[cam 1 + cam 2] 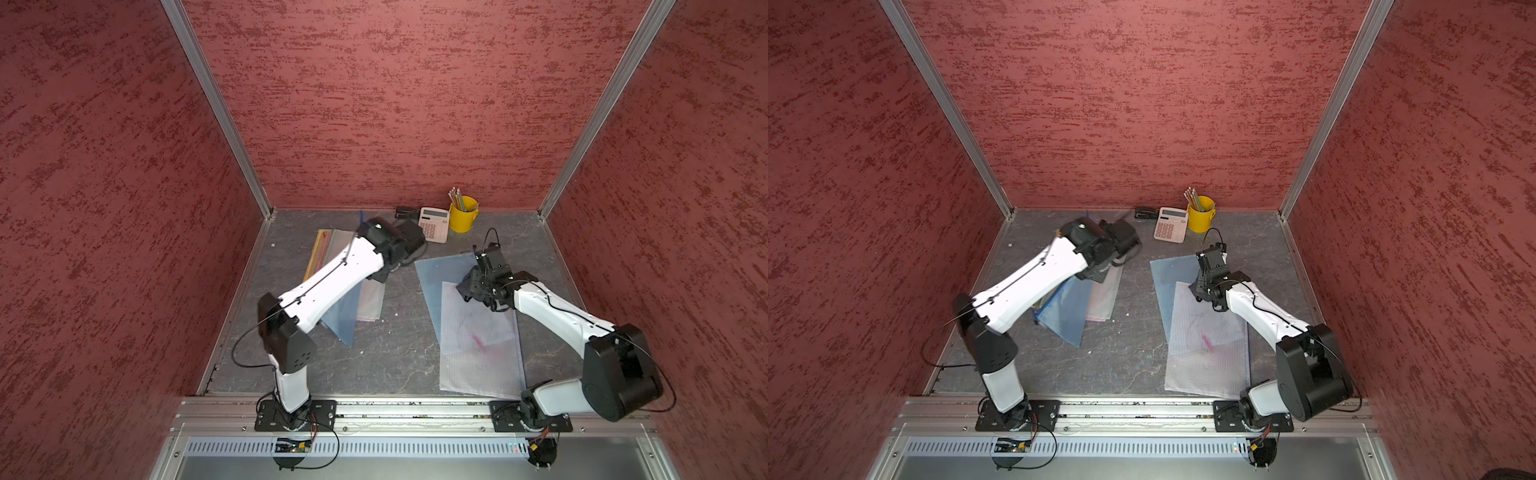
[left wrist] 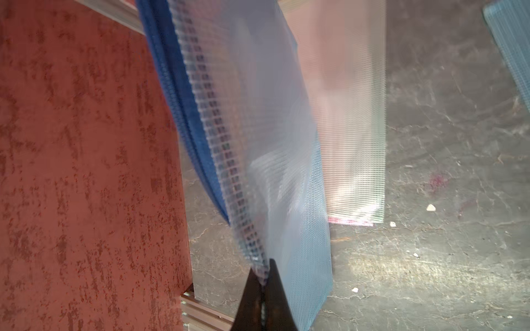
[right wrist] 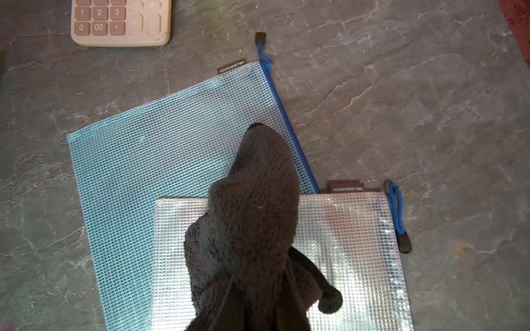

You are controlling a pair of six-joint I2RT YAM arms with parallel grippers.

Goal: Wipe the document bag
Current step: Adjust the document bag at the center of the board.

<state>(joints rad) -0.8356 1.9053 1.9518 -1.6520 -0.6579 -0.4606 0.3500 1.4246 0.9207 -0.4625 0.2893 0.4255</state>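
- The right gripper (image 1: 471, 291) was clamped on a dark grey cloth (image 3: 252, 217), which wrapped its fingers and hid the tips.
- The clear document bag (image 1: 478, 357) lay flat on the table (image 1: 395, 353) in front of the right arm. A pink smear (image 1: 478, 340) showed near its middle.
- The clear document bag overlapped a blue bag (image 3: 157, 149) lying flat beneath it, skewed to it. Both zip pulls pointed off the same side.
- The cloth lay across the clear document bag's far edge and reached onto the blue bag. Whether it pressed down could not be told.
- The left gripper (image 2: 262, 275) was closed on the edge of a pale blue mesh bag (image 2: 281, 143), which hung from it, raised off the table. The view was blurred.
- Beneath it, further bags (image 1: 372, 301) lay on the table's left side, overlapping.
- At the back wall stood a calculator (image 1: 434, 224), a yellow cup of pencils (image 1: 463, 214) beside it, and a small black stapler (image 1: 406, 212).
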